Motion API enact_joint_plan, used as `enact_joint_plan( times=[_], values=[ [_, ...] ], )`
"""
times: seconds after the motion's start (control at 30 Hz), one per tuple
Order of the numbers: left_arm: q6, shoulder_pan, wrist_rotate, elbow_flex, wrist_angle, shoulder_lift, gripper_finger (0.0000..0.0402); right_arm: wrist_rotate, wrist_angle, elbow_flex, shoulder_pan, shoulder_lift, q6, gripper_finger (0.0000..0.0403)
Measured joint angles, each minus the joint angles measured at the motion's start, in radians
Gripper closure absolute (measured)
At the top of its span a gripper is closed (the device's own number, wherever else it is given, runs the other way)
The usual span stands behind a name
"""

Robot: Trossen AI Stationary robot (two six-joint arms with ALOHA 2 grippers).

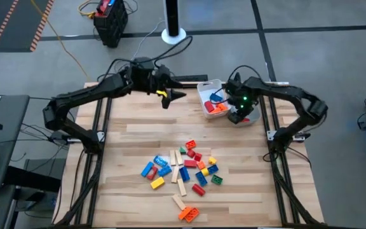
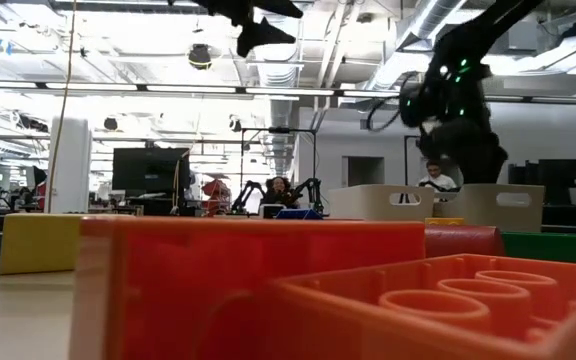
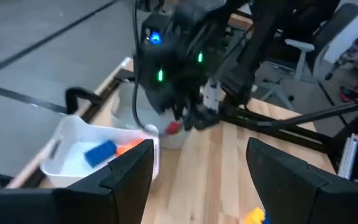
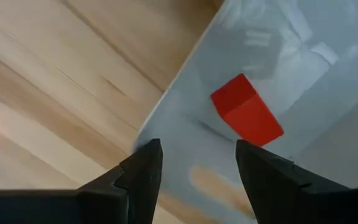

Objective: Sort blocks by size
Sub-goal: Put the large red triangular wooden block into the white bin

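- The blocks (image 1: 184, 173) lie mostly in a loose scatter on the near half of the wooden table (image 1: 126, 146): red, blue, orange, yellow and green studded bricks mixed with a few pale wooden bars (image 1: 182, 186).
- A few pieces are already in the white tray (image 1: 203, 88) at the far right of the table; blue and orange ones show in it from above.
- A single red block (image 4: 247, 110) sits on the pale floor of a second tray (image 4: 328, 106), just beyond the right gripper's fingertips and clear of them.
- The right gripper (image 4: 199, 163) hangs over that tray's edge with its fingers spread and nothing between them; I judge the drop is made.
- The left gripper (image 3: 199, 165) is held high over the far middle of the table, facing the trays, fingers wide apart and empty.
- Step in hand, as I read it: clear the right arm from the tray and go for another brick of matching size.
- To do it well: lift straight up before swinging away, so the fingers do not catch the tray wall and shove it.
- Choose a brick at the scatter's outer edge, where neighbours are apart and the fingers have room.
- Close across its short sides, and keep well apart from the left arm.
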Motion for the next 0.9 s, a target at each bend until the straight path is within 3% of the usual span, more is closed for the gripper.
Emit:
enact_joint_plan(
  times=[0.17,0.43,0.67,0.9],
  values=[
    [0.002,0.019,-0.002,0.037,-0.078,0.0,0.0152,0.001,-0.049,0.036,-0.011,0.09,-0.047,0.0168],
    [0.035,0.023,-0.004,0.046,-0.128,0.001,0.0152,0.007,-0.102,0.145,-0.04,0.098,-0.114,0.0168],
    [0.039,0.025,-0.004,0.046,-0.129,0.001,0.0152,0.021,-0.107,0.141,-0.119,0.197,-0.229,0.0168],
    [0.043,0.038,-0.002,0.046,-0.175,-0.002,0.0152,0.051,-0.129,0.14,-0.122,0.274,-0.349,0.0168]
  ],
)
